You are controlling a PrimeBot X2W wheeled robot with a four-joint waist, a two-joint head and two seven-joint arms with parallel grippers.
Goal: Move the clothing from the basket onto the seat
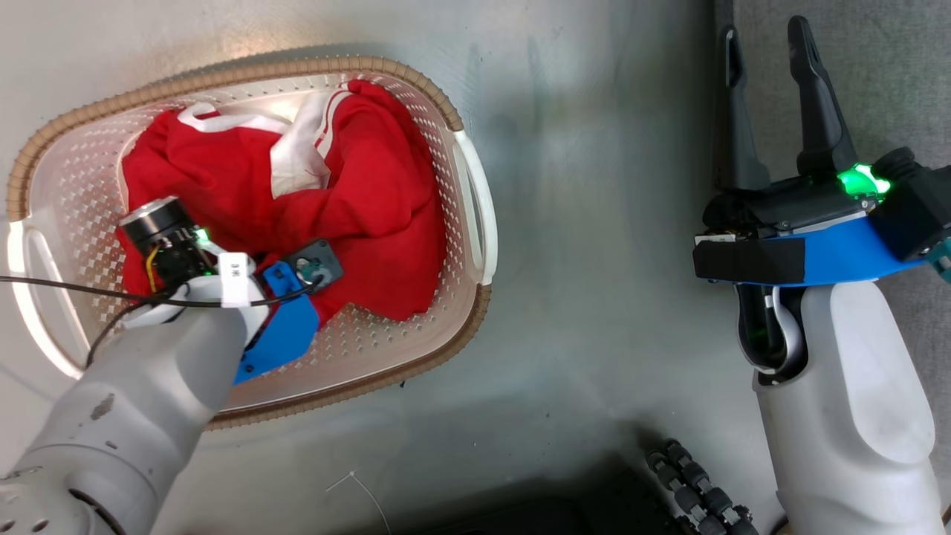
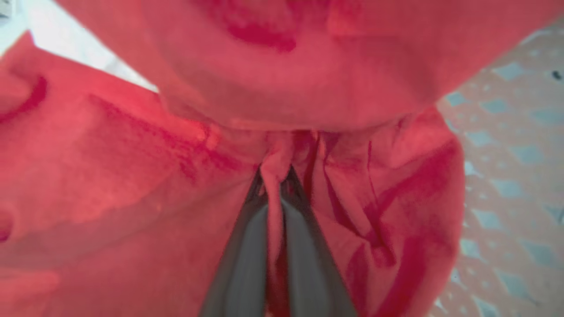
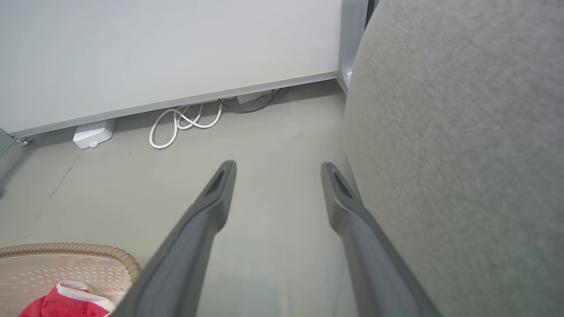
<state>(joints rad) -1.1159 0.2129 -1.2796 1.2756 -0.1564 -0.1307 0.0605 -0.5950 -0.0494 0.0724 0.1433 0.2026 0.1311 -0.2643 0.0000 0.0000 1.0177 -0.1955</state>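
Clothing (image 1: 371,200), judged soft and light, is pinched at a bunched fold inside the basket (image 1: 452,301) by the left claw (image 2: 275,175); the right claw (image 1: 769,89) is spread open outside it.

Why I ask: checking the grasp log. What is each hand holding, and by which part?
The left hand is shut on a pinched fold of the red clothing, down in the basket. The right hand is open and holds nothing.

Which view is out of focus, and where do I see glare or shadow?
Left wrist view: clothing and fingers soft, too close. Head view: sharp, glare by the basket rim, dark shadow on the floor at the bottom. Right wrist view: sharp, evenly lit seat.
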